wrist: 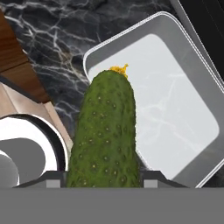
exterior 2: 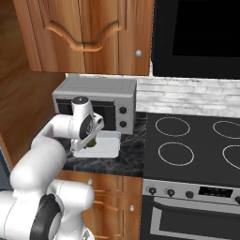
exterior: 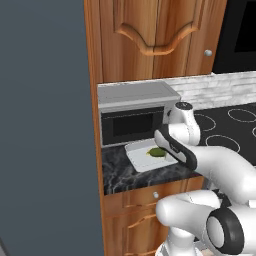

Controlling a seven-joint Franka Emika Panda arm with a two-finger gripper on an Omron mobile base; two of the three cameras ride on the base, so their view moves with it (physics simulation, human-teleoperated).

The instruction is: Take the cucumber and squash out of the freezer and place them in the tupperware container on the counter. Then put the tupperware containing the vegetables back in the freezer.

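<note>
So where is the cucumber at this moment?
The cucumber is held in the gripper over the tupperware container, on the counter just before the microwave.

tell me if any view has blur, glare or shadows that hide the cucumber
Hand view: cucumber sharp, bumps clear, evenly lit, no glare; tupperware container crisp. Left base view: cucumber small and soft, arm partly in front. Right base view: too coarse, hand covers it.

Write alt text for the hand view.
A dark green, bumpy cucumber stands between the gripper fingers, its yellow-tipped end over the inside of the whitish tupperware container. The container sits on the black, white-veined counter.
</note>
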